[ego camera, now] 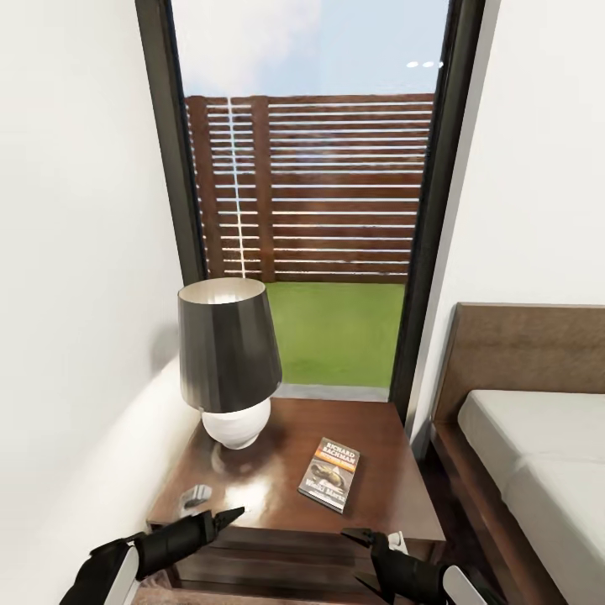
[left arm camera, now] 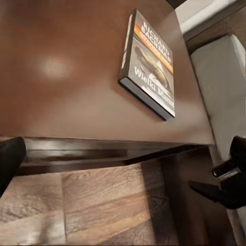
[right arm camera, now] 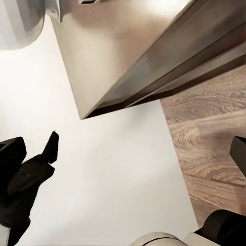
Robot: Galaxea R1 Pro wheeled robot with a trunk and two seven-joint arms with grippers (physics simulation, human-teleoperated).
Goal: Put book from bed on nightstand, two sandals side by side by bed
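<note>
book (ego camera: 329, 475) lies flat on nightstand (ego camera: 252, 496), 4 o'clock of lamp (ego camera: 228, 361); bed (ego camera: 538, 454) at 3. left gripper (ego camera: 220, 518) looks open and empty, right gripper (ego camera: 363, 559) spread. next: back off slowly, hunt sandals.

Bedroom: bed (ego camera: 538, 454), nightstand (ego camera: 277, 496) w/ lamp (ego camera: 228, 361).

You had one legible item: the book (left arm camera: 149, 64) lying flat on the nightstand (ego camera: 277, 496). Its cover read "RICHARD BACHMAN" in white capitals at the top, above an orange band. Lower on the cover, white lettering began "Wielki Ma", the rest too blurred to read. Small print on the band stayed illegible.
</note>
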